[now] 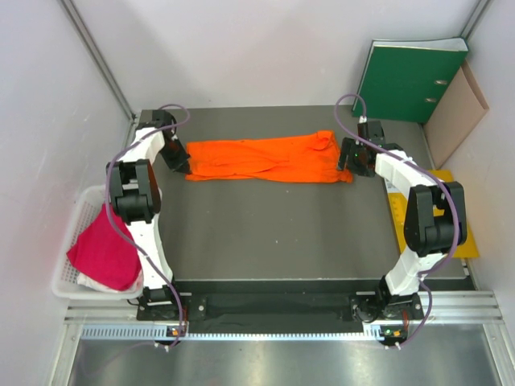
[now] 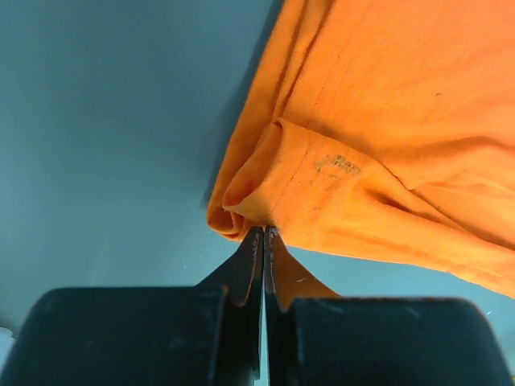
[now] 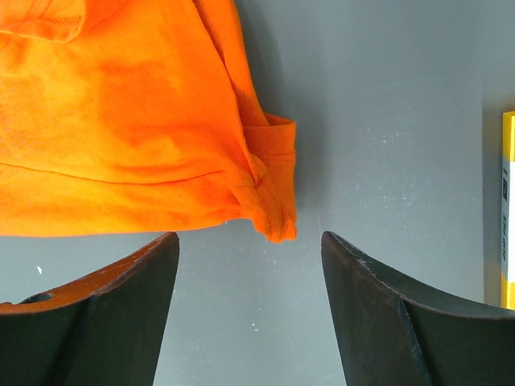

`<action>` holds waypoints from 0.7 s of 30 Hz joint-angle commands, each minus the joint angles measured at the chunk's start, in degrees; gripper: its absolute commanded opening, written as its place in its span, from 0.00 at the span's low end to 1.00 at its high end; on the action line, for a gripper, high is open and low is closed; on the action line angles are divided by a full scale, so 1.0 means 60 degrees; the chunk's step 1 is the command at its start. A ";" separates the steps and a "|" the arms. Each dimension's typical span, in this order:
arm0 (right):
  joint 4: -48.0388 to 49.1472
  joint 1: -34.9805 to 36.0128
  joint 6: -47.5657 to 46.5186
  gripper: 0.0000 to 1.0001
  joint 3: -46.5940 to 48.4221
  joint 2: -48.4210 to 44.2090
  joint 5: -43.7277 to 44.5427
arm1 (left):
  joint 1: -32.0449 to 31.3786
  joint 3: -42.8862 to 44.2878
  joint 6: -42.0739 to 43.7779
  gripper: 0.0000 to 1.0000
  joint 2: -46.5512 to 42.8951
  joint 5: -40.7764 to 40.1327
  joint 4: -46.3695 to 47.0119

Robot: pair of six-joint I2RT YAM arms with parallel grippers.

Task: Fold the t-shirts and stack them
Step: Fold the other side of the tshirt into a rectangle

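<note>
Orange t-shirt (image 1: 261, 159) is lying as a long bunched strip at the table's (image 1: 265, 241) 12 o'clock side. Left gripper (image 2: 264, 235) is pinched tight on its 9 o'clock end. Right gripper (image 3: 249, 239) is spread wide at the 3 o'clock end, with the shirt's corner between the fingers, ungripped. Pink t-shirt (image 1: 103, 251) sits in the white basket (image 1: 84, 211) at 8 o'clock.

The left arm (image 1: 137, 201) hides part of the magenta-pink cloth t-shirt (image 1: 100, 251) at the worktop's (image 1: 282, 233) left edge. The right arm (image 1: 430, 217) covers much of the flat yellow envelope (image 1: 398, 225).
</note>
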 commanded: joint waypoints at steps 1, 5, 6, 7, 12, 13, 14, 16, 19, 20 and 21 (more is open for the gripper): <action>0.0149 0.0075 -0.0146 0.72 0.0061 -0.0379 -0.0077 | -0.0311 0.0185 0.0171 0.00 -0.0485 0.0232 0.0159; 0.0164 0.0075 -0.0161 0.72 0.0046 -0.0350 -0.0077 | -0.1013 -0.0138 0.0435 0.00 -0.0647 0.0013 0.0320; 0.0164 0.0061 -0.0146 0.72 0.0046 -0.0350 -0.0091 | -0.1161 -0.0167 0.0435 0.00 -0.0647 -0.0031 0.0378; 0.0178 0.0075 -0.0146 0.72 0.0061 -0.0350 -0.0106 | -0.1409 -0.0226 0.0450 0.00 -0.0618 0.0026 0.0451; 0.0149 0.0075 -0.0205 0.72 0.0119 -0.0335 -0.0120 | -0.2405 0.0080 0.0318 0.00 -0.0427 0.0304 0.0730; 0.0149 0.0075 -0.0219 0.72 0.0134 -0.0335 -0.0149 | -0.2553 0.0342 0.0318 0.00 -0.0267 0.0349 0.0716; 0.0149 0.0075 -0.0219 0.71 0.0148 -0.0306 -0.0121 | -0.2728 0.0490 0.0318 0.00 -0.0193 0.0393 0.0701; 0.0134 0.0075 -0.0219 0.72 0.0149 -0.0306 -0.0135 | -0.3123 0.0928 0.0289 0.00 0.0069 0.0466 0.0789; 0.0134 0.0075 -0.0248 0.72 0.0134 -0.0277 -0.0150 | -0.3592 0.1557 0.0318 0.00 0.0494 0.0773 0.0906; 0.0134 0.0075 -0.0249 0.72 0.0134 -0.0291 -0.0150 | -0.3696 0.1749 0.0289 0.00 0.0641 0.0817 0.0921; 0.0120 0.0075 -0.0249 0.72 0.0134 -0.0277 -0.0150 | -0.3798 0.1940 0.0274 0.00 0.0773 0.0963 0.0921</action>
